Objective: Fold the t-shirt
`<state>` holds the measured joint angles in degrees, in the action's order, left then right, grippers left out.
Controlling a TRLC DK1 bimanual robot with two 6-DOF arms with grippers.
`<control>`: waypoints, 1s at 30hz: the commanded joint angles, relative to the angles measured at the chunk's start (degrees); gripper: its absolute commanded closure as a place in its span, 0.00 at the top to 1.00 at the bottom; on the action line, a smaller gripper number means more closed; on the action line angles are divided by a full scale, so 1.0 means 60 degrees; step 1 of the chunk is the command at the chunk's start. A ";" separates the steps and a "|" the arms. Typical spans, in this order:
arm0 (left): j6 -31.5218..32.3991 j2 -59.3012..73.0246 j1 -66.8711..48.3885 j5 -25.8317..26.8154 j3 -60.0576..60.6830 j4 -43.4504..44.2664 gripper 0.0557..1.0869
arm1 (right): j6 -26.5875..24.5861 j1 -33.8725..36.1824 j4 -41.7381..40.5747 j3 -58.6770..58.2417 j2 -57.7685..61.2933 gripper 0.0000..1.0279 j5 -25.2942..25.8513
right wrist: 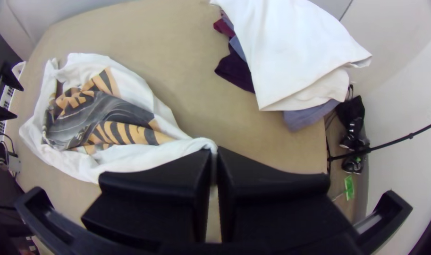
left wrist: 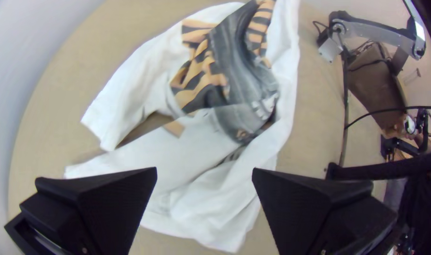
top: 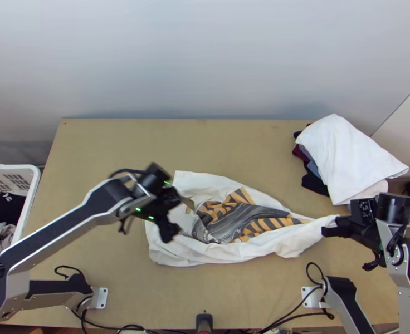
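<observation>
- Across the middle of the pale wooden surface (top: 233, 150) I see the t-shirt (top: 221, 253), soft white cotton, bunched and wrinkled, its orange, grey and black print rumpled, tapering to a narrow twist.
- My right hand (top: 325, 229) is clamped on that twisted end.
- My left hand (top: 178, 214) is over the wider end, wedge-shaped black fingers apart.
- Beyond the right hand sits a limp cloth pile (top: 350, 156), white on top.

Between the table's far edge (top: 205, 122) and the t-shirt (top: 233, 253) I have bare wood (top: 221, 150) to pass over, but the clothes pile (top: 347, 156) blocks the far right corner.
</observation>
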<state>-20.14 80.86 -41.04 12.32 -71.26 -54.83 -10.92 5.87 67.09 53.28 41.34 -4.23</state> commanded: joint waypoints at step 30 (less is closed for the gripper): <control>-0.0657 0.0205 0.1698 0.0306 0.2722 0.1228 0.87 | 0.0604 0.0208 0.0127 -0.0178 -0.0577 0.03 -0.0028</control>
<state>-26.92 78.61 -30.02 12.84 -55.07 -48.51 -8.14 7.73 67.77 51.99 38.28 -4.40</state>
